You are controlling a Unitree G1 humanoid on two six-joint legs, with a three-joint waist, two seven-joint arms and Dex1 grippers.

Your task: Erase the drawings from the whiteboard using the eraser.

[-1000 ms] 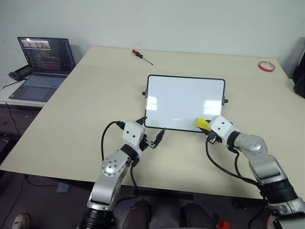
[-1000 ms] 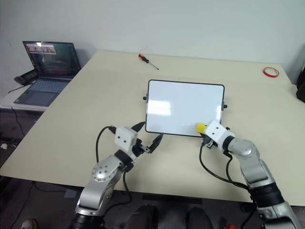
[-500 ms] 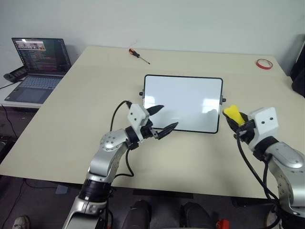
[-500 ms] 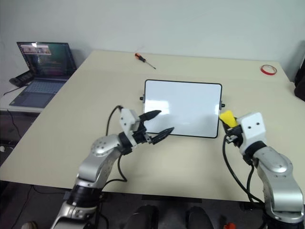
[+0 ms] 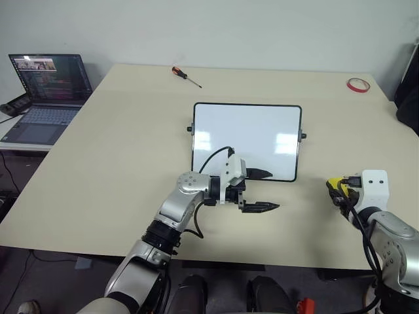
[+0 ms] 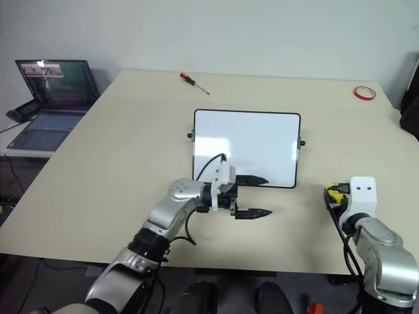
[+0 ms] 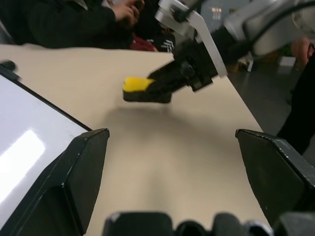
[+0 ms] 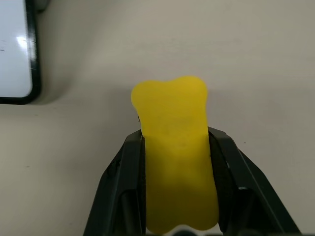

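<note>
While the right gripper, at the frame's lower right, pinches the eraser between its jaws, the whiteboard lies centre-frame, up-left of them. Left gripper, jaws wide and empty, hangs nearer, at the whiteboard's lower edge.

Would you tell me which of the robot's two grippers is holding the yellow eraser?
The right gripper holds it, shut on the eraser over the table beside the whiteboard; the left gripper is open and empty.

text: none legible | laptop screen: too small to read
</note>
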